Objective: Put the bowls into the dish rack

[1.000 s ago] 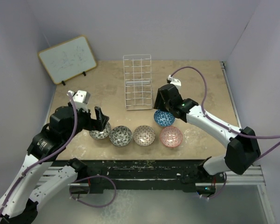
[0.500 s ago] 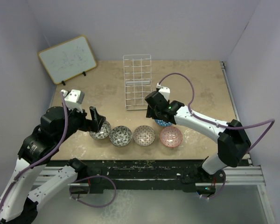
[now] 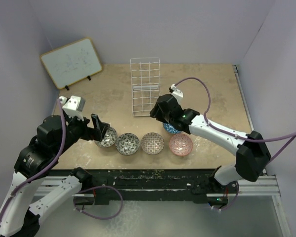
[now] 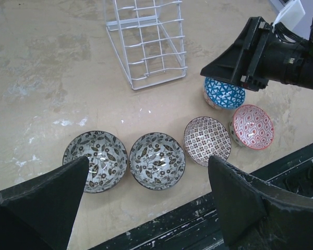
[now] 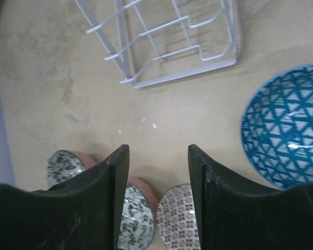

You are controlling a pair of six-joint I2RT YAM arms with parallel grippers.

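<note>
White wire rack [image 4: 158, 82] holds no bowl. Before it on the table [image 3: 212, 94] sit two grey bowls [image 4: 95, 161], beige bowl [image 4: 207, 140] and pink bowl [image 4: 253, 126] in a row, with the blue bowl [image 4: 224, 94] nearest the rack. Left gripper [image 4: 148, 160] hangs spread wide over the grey bowls. Right gripper [image 5: 157, 149] has its fingers apart, empty, beside the blue bowl. Whiteboard [image 3: 71, 61] scribbles are unreadable

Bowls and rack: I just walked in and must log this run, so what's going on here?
Two arms are here to load bowls, but the dish rack holds none yet. Two grey-black bowls, a beige-brown bowl and a pink-red bowl lie in a row on the table; the blue bowl sits behind them, nearer the rack. The left tool hangs open over the grey-black end; the right tool hangs open beside the blue bowl, not around it. Neither holds anything.
</note>
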